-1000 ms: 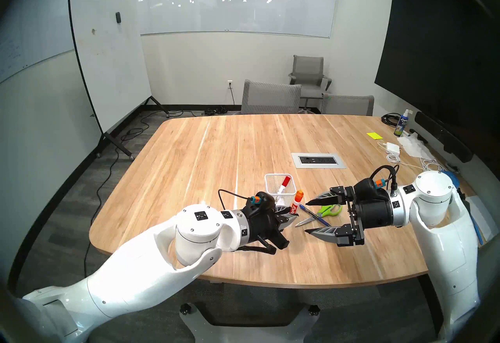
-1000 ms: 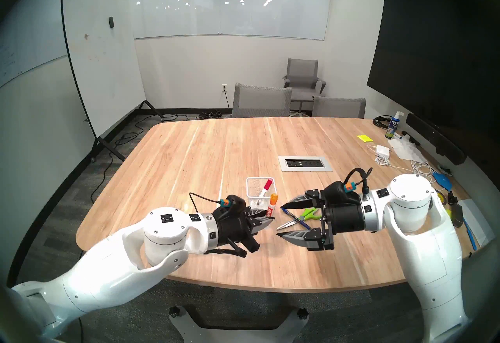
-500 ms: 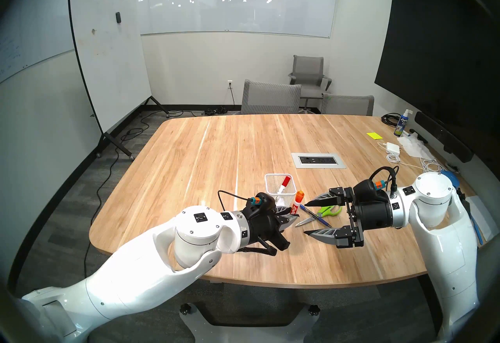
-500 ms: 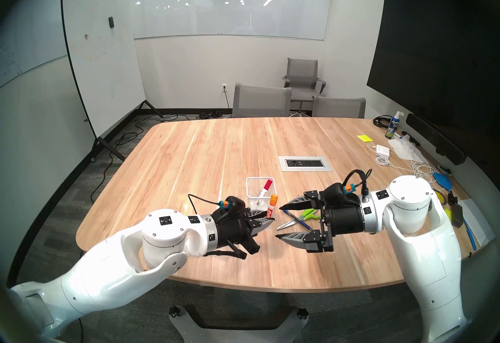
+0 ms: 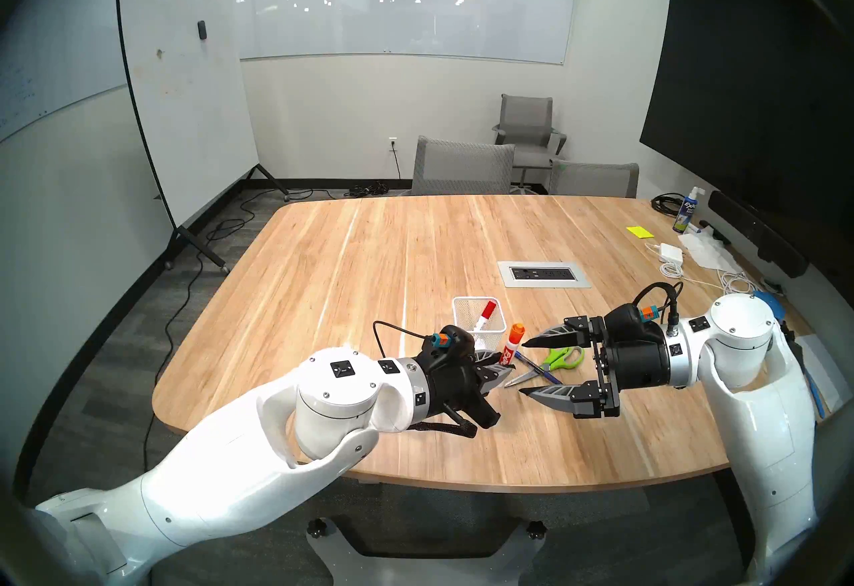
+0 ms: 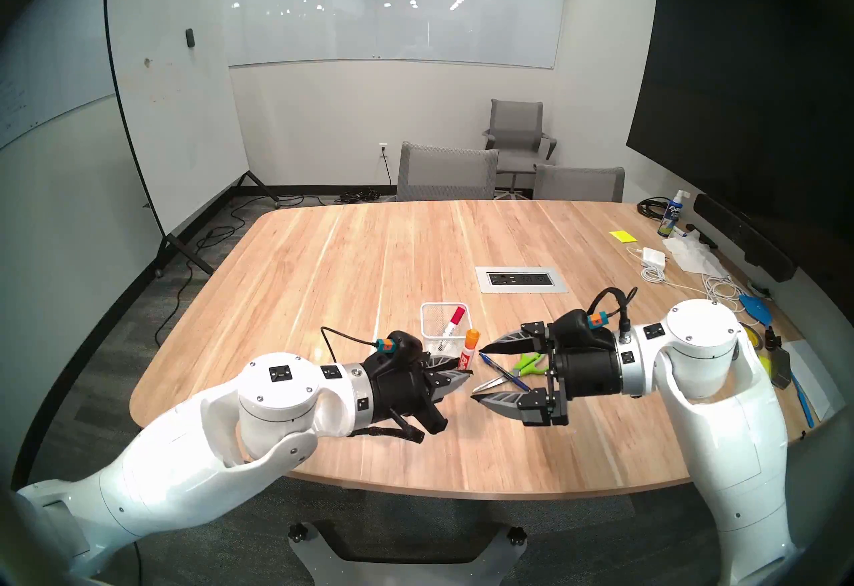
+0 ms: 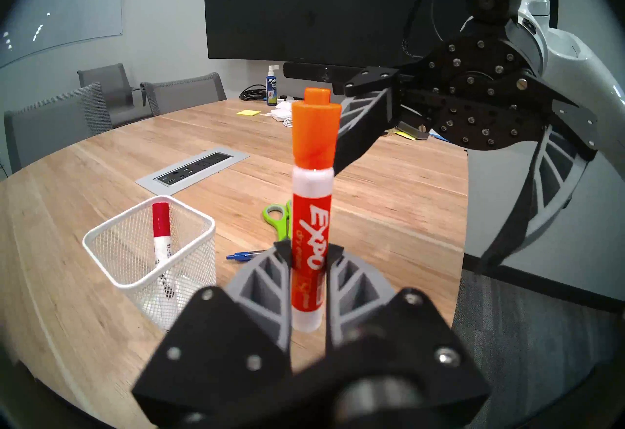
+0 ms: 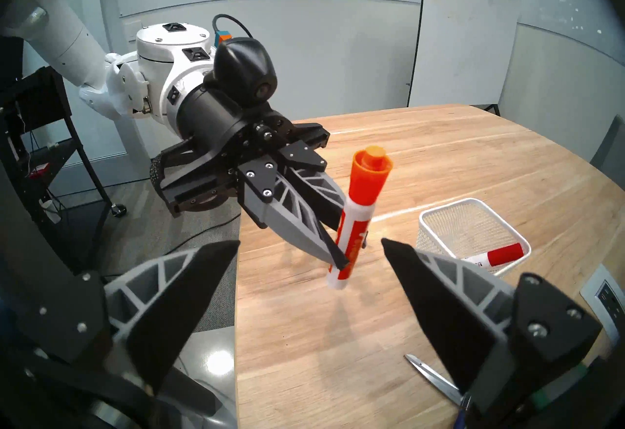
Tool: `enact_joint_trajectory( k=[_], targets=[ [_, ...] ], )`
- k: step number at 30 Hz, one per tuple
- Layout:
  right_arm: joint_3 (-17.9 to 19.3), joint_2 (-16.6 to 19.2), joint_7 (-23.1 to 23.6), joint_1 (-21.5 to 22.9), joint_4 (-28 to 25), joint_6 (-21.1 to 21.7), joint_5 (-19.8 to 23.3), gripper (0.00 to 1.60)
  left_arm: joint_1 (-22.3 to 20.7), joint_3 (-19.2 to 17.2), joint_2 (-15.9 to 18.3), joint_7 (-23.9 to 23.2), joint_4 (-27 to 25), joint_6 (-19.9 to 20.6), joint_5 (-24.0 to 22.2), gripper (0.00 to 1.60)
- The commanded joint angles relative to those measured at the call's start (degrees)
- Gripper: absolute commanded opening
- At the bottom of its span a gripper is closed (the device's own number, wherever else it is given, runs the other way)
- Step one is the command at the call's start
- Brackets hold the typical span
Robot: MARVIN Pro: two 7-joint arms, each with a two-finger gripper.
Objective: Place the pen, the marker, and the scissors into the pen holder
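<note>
My left gripper [image 5: 503, 364] is shut on the lower barrel of a white marker with an orange cap [image 5: 513, 342], holding it upright well above the table. It hangs to the right front of the white mesh pen holder [image 5: 462, 322], which has a red-capped marker [image 5: 485, 314] leaning inside. In the left wrist view the fingers [image 7: 270, 269] pinch the marker [image 7: 313, 208], with the holder [image 7: 101, 232] to the left. The green-handled scissors [image 5: 561, 358] and the blue pen [image 5: 538, 368] lie crossed on the table. My right gripper [image 5: 523, 368] hovers open above them, empty.
A grey power outlet panel [image 5: 544, 274] is set into the table behind the pen holder. A spray bottle [image 5: 687, 210], a yellow note pad, a charger [image 5: 670, 252] and cables crowd the far right edge. Grey chairs [image 5: 464, 166] stand at the far side.
My left gripper has shifted slightly to the right with the orange-capped marker. The right gripper has barely moved and stays open.
</note>
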Motion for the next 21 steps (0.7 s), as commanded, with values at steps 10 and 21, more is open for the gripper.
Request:
enact_joint_trajectory(
  k=[10,21],
  targets=[
    [0.1,0.4,-0.3,1.2,0.3,0.2,-0.2,1.6,1.6,-0.4,1.4,0.8,-3.2,-1.8,-0.1,0.0],
    [-1.5,0.0,-1.1,2.0,0.2,0.8,-0.5,1.6,1.3,0.7,0.6,0.9,-2.5,-2.9,0.4,0.0]
  ],
)
